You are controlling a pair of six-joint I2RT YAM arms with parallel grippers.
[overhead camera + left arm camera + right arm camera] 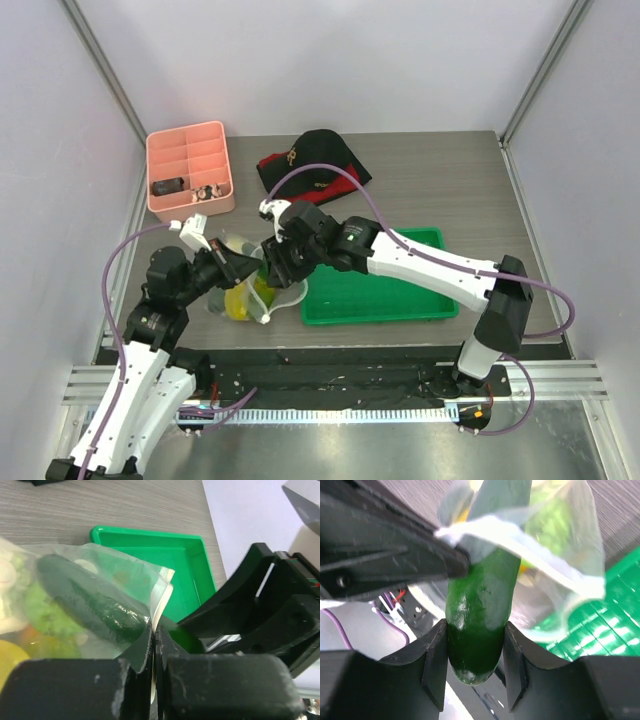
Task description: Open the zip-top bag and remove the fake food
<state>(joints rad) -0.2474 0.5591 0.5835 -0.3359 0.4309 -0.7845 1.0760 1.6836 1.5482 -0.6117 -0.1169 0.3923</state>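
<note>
The clear zip-top bag (243, 298) hangs between the two arms, just left of the green tray. My left gripper (155, 637) is shut on the bag's rim, with the film pinched flat between its jaws. A dark green cucumber (480, 605) sticks out of the bag's mouth, and my right gripper (475, 650) is shut on its end, one finger pressing each side. More fake food (45, 615) stays inside the bag (115, 575): light green, yellow and whitish pieces. In the top view the right gripper (274, 268) meets the left gripper (250, 268) over the bag.
The green tray (375, 300) lies right of the bag, under the right arm. A pink divided organizer (190, 165) stands at the back left, and a black and red cap (313, 162) lies behind the grippers. Walls close in the table.
</note>
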